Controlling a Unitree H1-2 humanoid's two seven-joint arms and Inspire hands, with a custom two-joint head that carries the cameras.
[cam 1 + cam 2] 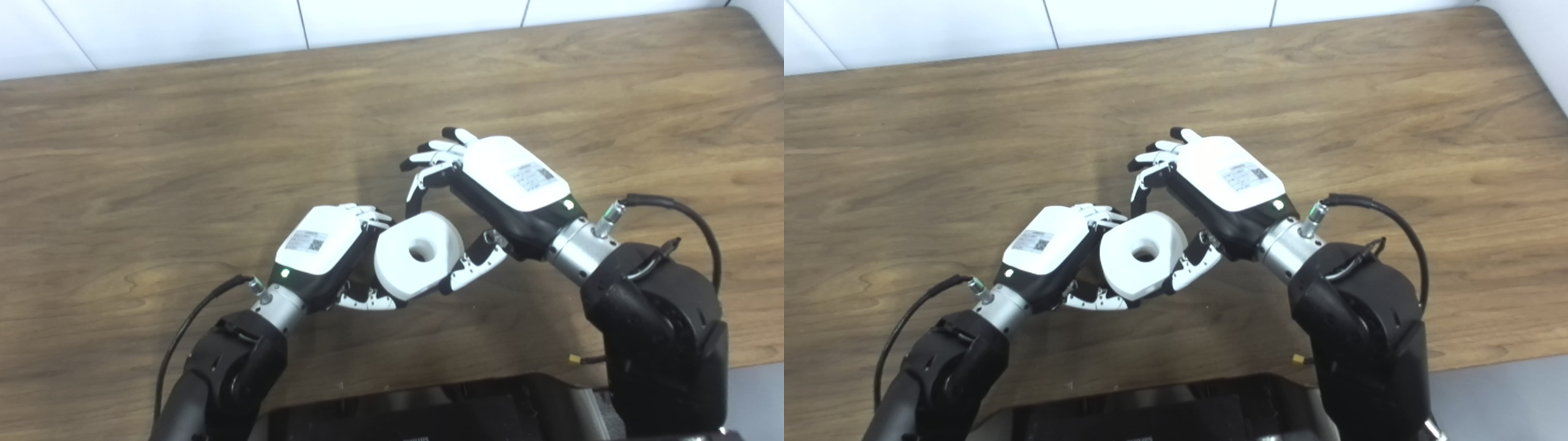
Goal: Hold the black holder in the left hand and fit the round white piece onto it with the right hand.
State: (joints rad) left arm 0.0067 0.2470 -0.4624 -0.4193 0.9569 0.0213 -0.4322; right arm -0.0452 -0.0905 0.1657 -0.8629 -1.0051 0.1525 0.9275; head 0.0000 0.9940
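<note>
Meeting over the middle of the wooden table [184,141], the two hands frame the round white piece [418,254], which is lifted clear of the tabletop with its centre hole facing up toward the cameras. The left hand [324,251] curls around the piece's left side, its thumb reaching under the lower edge, so it has hold of something there. No black holder is in sight near the piece. The right hand [1213,190] has its thumb against the piece's right edge and one finger touching the top edge, the other fingers spread above, clear of the piece.
</note>
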